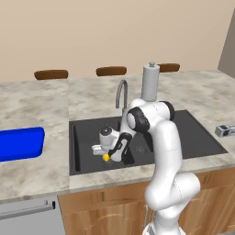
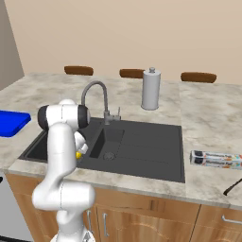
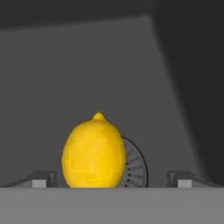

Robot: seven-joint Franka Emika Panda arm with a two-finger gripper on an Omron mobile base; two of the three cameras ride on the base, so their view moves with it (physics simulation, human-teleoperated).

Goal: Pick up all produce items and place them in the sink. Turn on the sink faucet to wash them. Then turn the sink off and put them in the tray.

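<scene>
Lemon [image 3: 94, 153], glossy yellow oval, nub-tipped, beside slotted drain [image 3: 133, 164]

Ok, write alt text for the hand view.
A yellow lemon sits on the black sink floor, partly covering the round drain behind it. The open gripper has one fingertip on each side of the fruit, not touching it.

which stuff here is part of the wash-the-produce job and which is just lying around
Part of the job:
lemon, in the sink, between the open gripper fingertips
faucet
blue tray

Just lying about:
paper-towel roll
foil-like box on the counter
chair backs behind the counter
</scene>
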